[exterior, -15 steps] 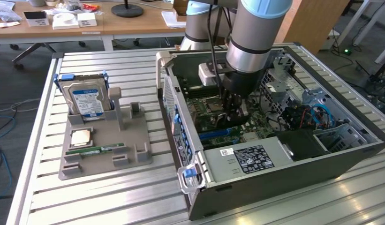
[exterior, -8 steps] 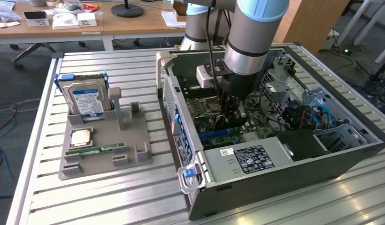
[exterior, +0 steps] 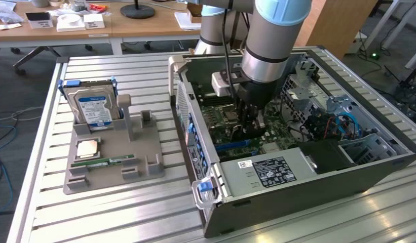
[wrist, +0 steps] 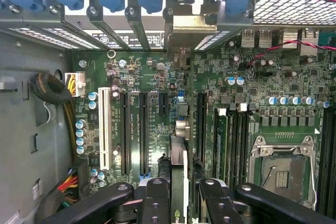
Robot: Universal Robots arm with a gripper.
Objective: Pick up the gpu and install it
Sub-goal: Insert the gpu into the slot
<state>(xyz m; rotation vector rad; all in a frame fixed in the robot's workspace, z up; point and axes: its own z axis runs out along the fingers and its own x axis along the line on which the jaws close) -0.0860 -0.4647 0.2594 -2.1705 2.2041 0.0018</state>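
Gripper [exterior: 252, 127] clamps gpu [wrist: 178, 153] edge-on, centre of exterior view, above motherboard [wrist: 142, 77]; any tilt risks it jamming instead of seating.

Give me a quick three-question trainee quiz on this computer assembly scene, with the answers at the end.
1. True or false: the hard drive lies inside the computer case.
2. The gripper holds: A) a screwdriver B) the gpu C) nothing.
3. Fill in: the gripper is over the green ____.
Key: 1 false, it stands in the grey holder; 2 B; 3 motherboard.
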